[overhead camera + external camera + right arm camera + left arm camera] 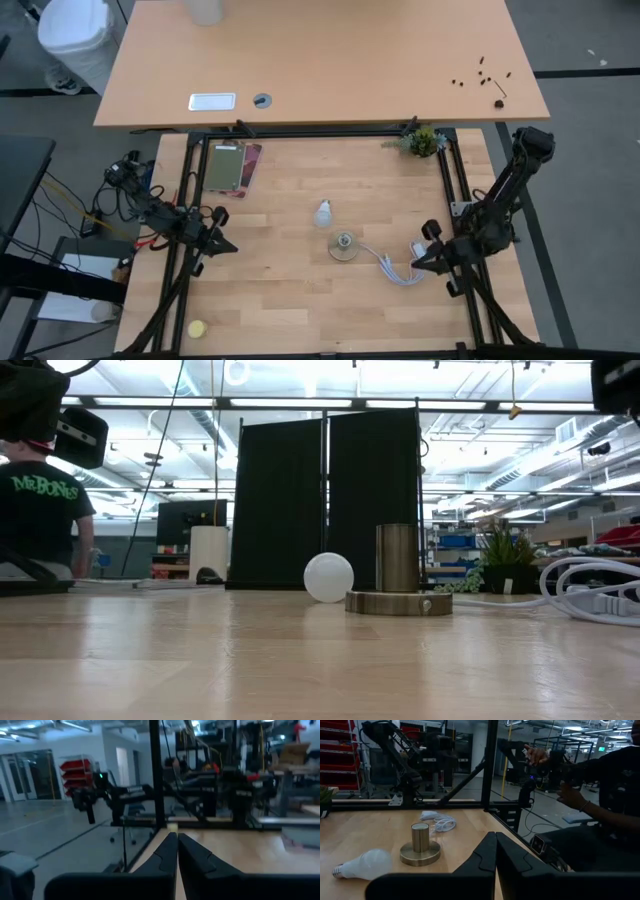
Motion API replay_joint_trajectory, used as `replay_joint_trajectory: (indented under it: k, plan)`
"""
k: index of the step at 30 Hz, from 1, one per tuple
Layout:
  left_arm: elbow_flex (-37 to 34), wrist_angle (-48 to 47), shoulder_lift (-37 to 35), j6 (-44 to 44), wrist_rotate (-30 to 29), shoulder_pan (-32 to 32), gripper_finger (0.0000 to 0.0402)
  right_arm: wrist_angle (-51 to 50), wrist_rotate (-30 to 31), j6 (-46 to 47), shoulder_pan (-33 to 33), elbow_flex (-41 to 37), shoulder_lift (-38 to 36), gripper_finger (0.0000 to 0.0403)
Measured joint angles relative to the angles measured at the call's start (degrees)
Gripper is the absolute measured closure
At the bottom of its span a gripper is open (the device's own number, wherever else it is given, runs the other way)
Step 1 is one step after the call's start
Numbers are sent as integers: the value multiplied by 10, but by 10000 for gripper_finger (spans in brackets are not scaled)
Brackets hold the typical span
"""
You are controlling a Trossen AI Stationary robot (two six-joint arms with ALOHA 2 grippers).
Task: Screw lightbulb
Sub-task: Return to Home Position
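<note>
The white lightbulb lies on its side on the table near the middle; it also shows in the low view and the left wrist view. Just near of it stands the round brass socket with its upright tube and white cable. My left gripper is shut and empty at the table's left edge. My right gripper is shut and empty at the right edge, by the cable's coil.
A green and pink card lies at the far left, a small plant at the far right corner, a yellow round thing at the near left. A person sits beyond the table's near side. Bare wood lies around the bulb.
</note>
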Motion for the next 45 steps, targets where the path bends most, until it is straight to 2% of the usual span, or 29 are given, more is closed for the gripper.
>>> replay_joint_trajectory:
  k: [7,13,19,23,35,45]
  plan:
    - [0,0,0,0,0,0,390,-1,-7,-37,-5,-24,-85,376]
    - [0,0,0,0,0,0,390,0,-13,0,-60,-65,-169,378]
    - [0,0,0,0,0,0,390,-24,-94,4,-136,-82,-229,379]
    - [0,0,0,0,0,0,390,-44,-117,4,-176,-82,-264,378]
    - [0,0,0,0,0,0,390,-159,-117,-12,-315,-82,-378,379]
    - [0,0,0,0,0,0,390,-349,-140,37,-421,-82,-473,376]
